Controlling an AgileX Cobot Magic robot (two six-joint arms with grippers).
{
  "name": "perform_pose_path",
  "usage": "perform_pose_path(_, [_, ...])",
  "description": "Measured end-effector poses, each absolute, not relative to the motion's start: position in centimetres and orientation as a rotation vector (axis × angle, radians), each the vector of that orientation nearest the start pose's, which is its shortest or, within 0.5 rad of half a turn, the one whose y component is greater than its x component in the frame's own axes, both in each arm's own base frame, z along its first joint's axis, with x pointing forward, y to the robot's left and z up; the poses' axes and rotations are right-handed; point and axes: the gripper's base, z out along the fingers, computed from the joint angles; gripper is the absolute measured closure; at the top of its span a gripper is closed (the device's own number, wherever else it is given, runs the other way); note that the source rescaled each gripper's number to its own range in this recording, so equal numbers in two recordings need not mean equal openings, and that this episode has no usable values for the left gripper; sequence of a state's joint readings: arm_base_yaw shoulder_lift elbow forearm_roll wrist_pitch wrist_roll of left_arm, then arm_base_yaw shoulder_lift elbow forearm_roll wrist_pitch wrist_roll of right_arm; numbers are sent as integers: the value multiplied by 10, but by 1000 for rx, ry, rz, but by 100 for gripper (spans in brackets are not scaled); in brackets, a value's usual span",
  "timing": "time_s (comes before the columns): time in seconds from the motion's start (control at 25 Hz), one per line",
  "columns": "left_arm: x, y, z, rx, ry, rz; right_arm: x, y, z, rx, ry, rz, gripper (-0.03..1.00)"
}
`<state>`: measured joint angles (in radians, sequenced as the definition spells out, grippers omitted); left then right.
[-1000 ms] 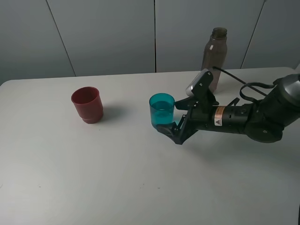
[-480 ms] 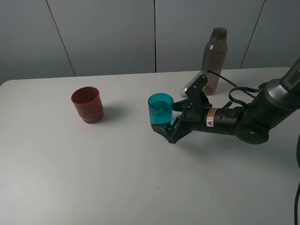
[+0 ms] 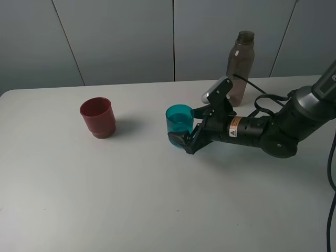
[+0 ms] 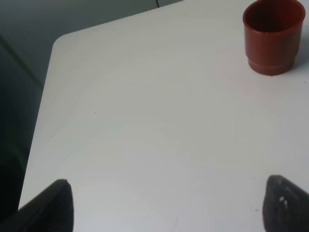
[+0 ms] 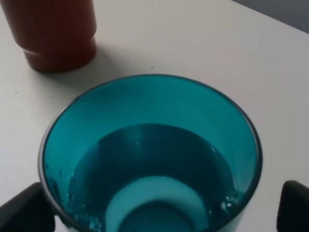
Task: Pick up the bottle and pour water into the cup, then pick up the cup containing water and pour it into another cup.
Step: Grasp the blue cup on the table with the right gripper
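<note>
The teal cup [image 3: 179,119] stands upright mid-table with water in it [image 5: 149,154]. My right gripper [image 3: 188,128] reaches in from the right, open, with one finger on each side of the cup's lower part [image 5: 159,208]. I cannot tell whether the fingers touch it. The smoky bottle [image 3: 240,68] stands upright at the back of the table, behind the right arm. The dark red cup [image 3: 97,116] sits upright at the left [image 4: 273,36] [image 5: 53,29]. My left gripper [image 4: 169,208] hangs open above bare table, holding nothing.
A black cable [image 3: 262,89] runs from the right arm past the bottle's base. The white table's [image 3: 157,199] left edge and rounded corner [image 4: 58,41] lie near the left gripper. A grey panelled wall stands behind the table.
My right gripper has slid slightly left, its open fingers still flanking the teal cup. Cups and bottle stay put.
</note>
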<state>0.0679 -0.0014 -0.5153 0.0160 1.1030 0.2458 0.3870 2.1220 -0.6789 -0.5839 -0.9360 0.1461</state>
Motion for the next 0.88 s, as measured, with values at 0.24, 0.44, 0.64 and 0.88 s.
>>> perform_pose_path(0.24, [-9,1,278,183,2068,212,289,162,55,-880,1866,598,-3])
perform_pose_path(0.44, [-9,1,278,183,2068,212,295,166,50,-884,1853,603,-3])
perform_pose_path(0.64, [-9,1,278,183,2068,212,296,166,51,-882,1841,606,-3])
perform_pose_path(0.88, [-9,1,278,183,2068,212,292,172,41,-868,1794,663,-3])
